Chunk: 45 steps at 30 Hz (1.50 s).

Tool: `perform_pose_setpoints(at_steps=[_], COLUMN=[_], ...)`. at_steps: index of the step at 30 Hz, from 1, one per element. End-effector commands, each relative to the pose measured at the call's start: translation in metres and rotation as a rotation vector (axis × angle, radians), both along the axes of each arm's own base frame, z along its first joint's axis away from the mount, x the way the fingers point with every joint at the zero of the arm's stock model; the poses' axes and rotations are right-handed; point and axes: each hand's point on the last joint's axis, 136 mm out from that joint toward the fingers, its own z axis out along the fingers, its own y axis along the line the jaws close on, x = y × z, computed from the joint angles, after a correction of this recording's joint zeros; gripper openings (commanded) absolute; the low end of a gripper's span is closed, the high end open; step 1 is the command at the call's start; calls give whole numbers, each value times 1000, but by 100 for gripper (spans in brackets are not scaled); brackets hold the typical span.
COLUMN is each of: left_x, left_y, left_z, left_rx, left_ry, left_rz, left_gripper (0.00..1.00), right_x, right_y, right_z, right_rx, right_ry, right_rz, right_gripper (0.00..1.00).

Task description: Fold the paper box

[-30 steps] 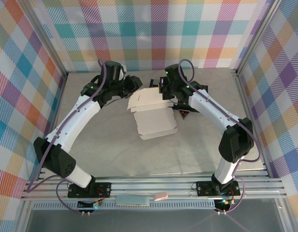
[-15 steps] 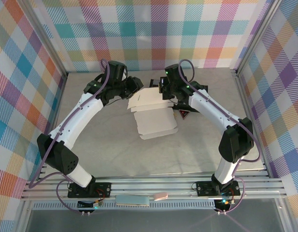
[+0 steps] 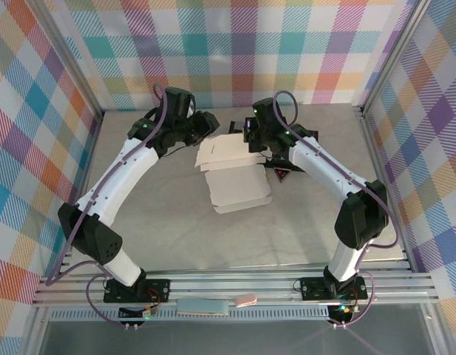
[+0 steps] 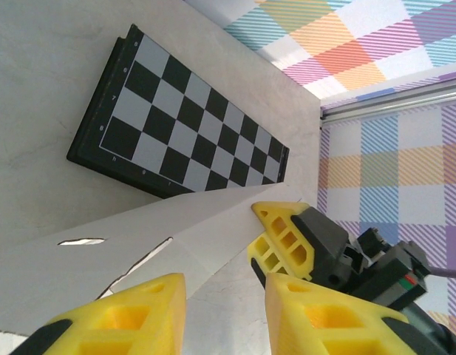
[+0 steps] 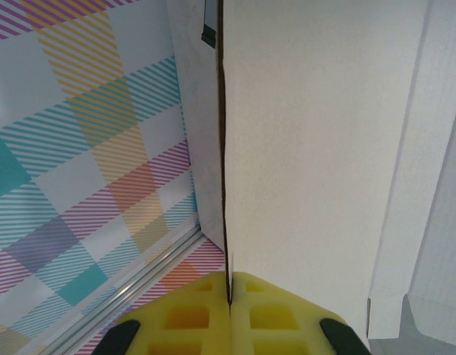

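White paper box [image 3: 239, 185] on the table [image 3: 168, 229], just beside the chessboard [image 4: 187, 122], on the side nearer the left arm. Whether touching the board or overlapping it, cannot tell. Base panel flat, far panel lifted at a slant.

Right gripper [image 5: 229, 285] at the end of the lifted panel nearest the chessboard, clamped on its thin edge, card running straight into the seam between the yellow pads.

Left gripper [image 4: 224, 288] at the panel's end farthest from the chessboard, jaws apart, nothing between them, tips close to the card but apart from it.

Through the left wrist camera, chessboard flat beyond the panel's top edge. Two slots cut in the panel on the side away from the board.
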Motion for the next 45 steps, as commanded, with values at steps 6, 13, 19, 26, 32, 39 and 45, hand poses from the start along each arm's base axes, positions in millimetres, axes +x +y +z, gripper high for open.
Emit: perform_pose_setpoints(at_steps=[6,13,19,26,32,39,45], left_x=[-15,-15,-14,-28,-17,-3,-1], left_y=[-26,-30,-31,2,6,-12,-20], left_z=[-12,-15,12,39,18,0,-12], left_rx=[14,12,-24,69,133,160,180], left_ry=[42,34,-29,-93,-71,-66,-41], left_rz=[-71,-74,-64,-19,-21,-60,-75], left_gripper=[34,34,34,37,38,38,39], right_x=[-2,-3,-6,-7,-6,-6,-5], right_y=[-4,-4,-8,-9,-9,-7,-7], right_z=[23,25,23,21,20,18,18], right_rx=[34,36,26,24,22,25,30], right_ry=[-36,-41,-41,-38,-35,-30,-30], right_rz=[-16,-12,-16,-21,-19,-17,-21], right_gripper=[0,0,0,0,0,0,0])
